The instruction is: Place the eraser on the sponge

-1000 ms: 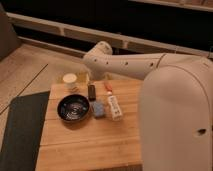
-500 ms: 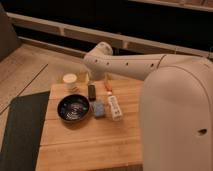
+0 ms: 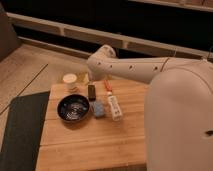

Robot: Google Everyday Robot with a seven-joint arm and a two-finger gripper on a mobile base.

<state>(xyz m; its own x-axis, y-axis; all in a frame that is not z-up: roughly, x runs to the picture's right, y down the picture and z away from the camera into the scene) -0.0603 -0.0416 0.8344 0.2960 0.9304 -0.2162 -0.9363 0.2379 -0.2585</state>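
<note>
While eraser [image 3: 92,91] lies on desk [image 3: 90,145], long axis front-to-back, just behind sponge [image 3: 99,109], hand [image 3: 91,78] hangs at its far end; grip state: cannot tell

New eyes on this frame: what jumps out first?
The big white robot body fills the right foreground. Its arm stretches left over the back edge of the wooden table, with the gripper at its end well up beyond the eraser's far end. Next comes the row mid-table: black bowl, blue-grey sponge and white tube, with the eraser lying just behind the sponge, not on it.
</note>
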